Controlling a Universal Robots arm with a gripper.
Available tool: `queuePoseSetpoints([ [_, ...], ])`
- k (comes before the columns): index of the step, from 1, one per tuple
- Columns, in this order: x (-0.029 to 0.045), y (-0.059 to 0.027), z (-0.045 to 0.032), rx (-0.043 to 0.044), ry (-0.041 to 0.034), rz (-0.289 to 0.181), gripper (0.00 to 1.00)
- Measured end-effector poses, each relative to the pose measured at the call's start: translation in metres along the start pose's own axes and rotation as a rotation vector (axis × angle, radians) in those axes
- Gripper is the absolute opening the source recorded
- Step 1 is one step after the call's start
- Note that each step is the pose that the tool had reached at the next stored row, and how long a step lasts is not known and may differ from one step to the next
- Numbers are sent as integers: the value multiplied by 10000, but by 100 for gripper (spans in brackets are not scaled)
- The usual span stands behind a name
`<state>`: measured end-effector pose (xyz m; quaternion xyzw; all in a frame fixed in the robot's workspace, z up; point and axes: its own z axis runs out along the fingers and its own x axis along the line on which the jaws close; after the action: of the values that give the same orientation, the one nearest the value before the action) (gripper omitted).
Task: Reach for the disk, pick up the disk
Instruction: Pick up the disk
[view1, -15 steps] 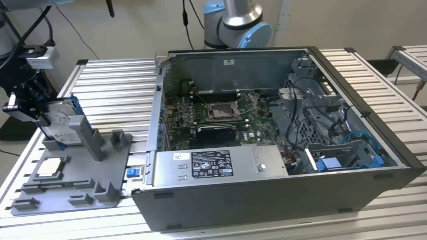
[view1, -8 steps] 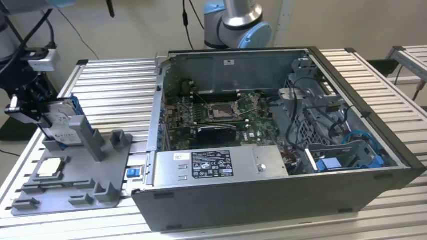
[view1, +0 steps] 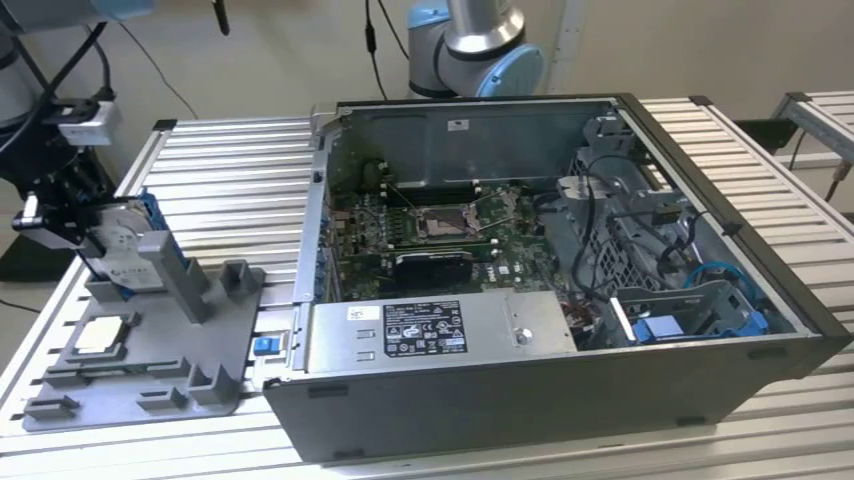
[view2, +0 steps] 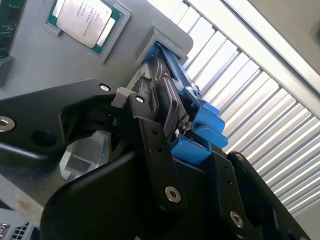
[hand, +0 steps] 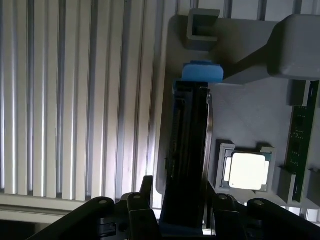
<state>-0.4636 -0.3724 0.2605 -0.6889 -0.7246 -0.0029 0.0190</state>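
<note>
Gripper (hand: 184, 202) open around the disk (view1: 131, 245)
The disk is stood on edge in a slot at a corner of the grey fixture (view1: 147, 385), which is laid on the slatted worktop (view1: 227, 170) near its edge at the exterior view's left, beside the open computer case (view1: 534, 400). Both faces of the disk are between the open fingers (view2: 150, 130)

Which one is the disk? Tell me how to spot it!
Find the big open computer case; on the exterior view's left sits a grey holder tray. The disk stands on edge at the tray's far end. Unlike the flat square chip nearby, it has a bright blue frame and white label.
</note>
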Motion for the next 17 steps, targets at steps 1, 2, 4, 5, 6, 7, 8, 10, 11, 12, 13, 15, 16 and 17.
queuePoseSetpoints([
  [1,0,0,5,-5,0,-1,100],
  [2,0,0,6,-7,0,0,100],
  [4,0,0,8,-10,1,-1,100],
  [5,0,0,8,-10,0,-1,0],
  [6,-1,1,9,-12,-2,-1,0],
  [7,0,1,10,-14,3,-1,0],
  [8,0,1,10,-14,5,-1,0],
  [10,0,1,10,-12,2,-1,0],
  [11,0,1,9,-13,2,-1,0],
  [12,0,1,5,-12,2,0,0],
  [13,0,0,-2,-12,2,0,0],
  [15,1,0,-7,-13,-8,0,0],
  [16,0,0,-7,-12,-8,0,0],
  [17,1,0,-9,-11,-6,0,0],
])
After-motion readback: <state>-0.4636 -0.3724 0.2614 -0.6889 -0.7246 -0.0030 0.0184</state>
